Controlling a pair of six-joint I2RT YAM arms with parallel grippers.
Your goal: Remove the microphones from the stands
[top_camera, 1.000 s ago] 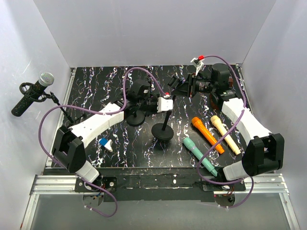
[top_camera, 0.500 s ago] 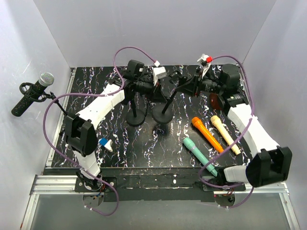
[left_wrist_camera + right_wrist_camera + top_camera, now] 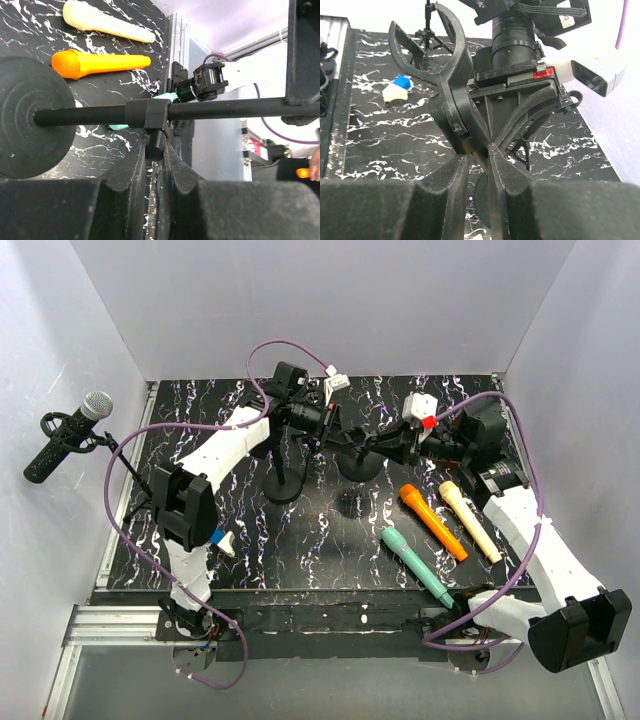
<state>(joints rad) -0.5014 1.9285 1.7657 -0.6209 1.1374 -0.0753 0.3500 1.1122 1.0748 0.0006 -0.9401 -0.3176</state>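
Observation:
A black microphone with a grey mesh head [image 3: 68,433] sits in the clip of a tripod stand [image 3: 128,468] at the far left, away from both grippers. A second black stand with a round base [image 3: 360,466] is held tilted above the table between the arms. My left gripper [image 3: 335,430] is shut on this stand's collar knob [image 3: 156,146], with the pole [image 3: 225,107] running across the left wrist view. My right gripper [image 3: 398,450] is shut on the pole just below the stand's empty clip [image 3: 432,60].
An orange microphone [image 3: 432,520], a cream one [image 3: 468,518] and a teal one [image 3: 415,565] lie at the right front. A third stand with a round base [image 3: 285,486] is at mid-table. A blue and white piece [image 3: 220,540] lies at the left front.
The round-base stand was already held tilted above mid-table; it is now higher and farther back. The left arm swung to the back and the right gripper came a little forward.

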